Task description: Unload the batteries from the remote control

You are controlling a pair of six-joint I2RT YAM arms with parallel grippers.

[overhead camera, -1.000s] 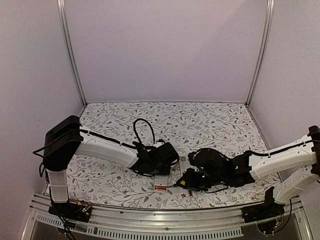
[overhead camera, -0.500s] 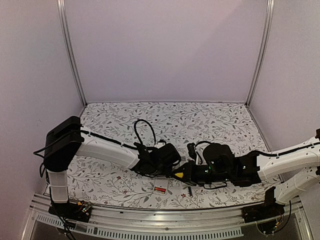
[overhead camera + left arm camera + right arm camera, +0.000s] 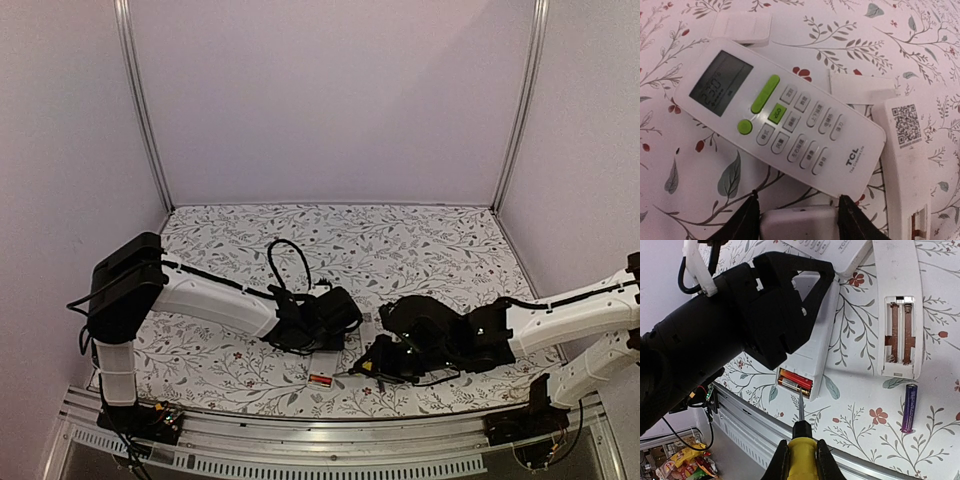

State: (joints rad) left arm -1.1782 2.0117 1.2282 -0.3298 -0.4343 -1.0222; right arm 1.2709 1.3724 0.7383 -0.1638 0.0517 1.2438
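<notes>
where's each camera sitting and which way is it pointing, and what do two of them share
Top external: fixed above and behind, facing down over the table; left arm and right arm show.
Left wrist: on the left arm, facing down at a TCL remote; the left hand grips another remote.
Right wrist: on the right arm, facing along its yellow-handled tool toward the red batteries; right hand and left hand show.
Shared: top and right wrist both see the red batteries.
</notes>
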